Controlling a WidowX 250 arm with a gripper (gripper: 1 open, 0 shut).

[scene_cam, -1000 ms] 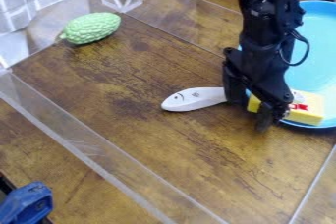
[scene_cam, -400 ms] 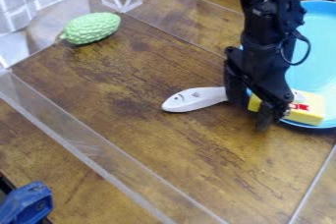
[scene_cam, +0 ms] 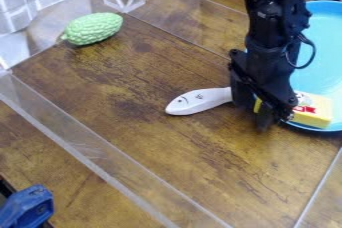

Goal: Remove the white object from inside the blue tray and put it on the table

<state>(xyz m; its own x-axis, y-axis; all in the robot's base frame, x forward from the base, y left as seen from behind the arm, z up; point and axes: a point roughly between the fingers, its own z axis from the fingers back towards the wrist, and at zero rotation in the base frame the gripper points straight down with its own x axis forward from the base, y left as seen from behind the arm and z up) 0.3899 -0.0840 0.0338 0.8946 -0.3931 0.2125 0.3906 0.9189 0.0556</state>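
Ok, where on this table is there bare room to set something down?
The widest bare stretch of the table lies between the white fish toy and the near acrylic panel. More lies between the fish and the green bumpy object. It is crowded at the right, around the gripper, yellow butter box and blue plate.

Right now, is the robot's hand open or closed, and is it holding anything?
Gripper: down at the blue tray's edge, empty; the white object lies free on the table. Open or closed cannot be told.

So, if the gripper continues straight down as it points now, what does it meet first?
Probably the table, at the blue tray's rim; the gripper tips hang just above it. The white object lies beside it. Depth is unclear.
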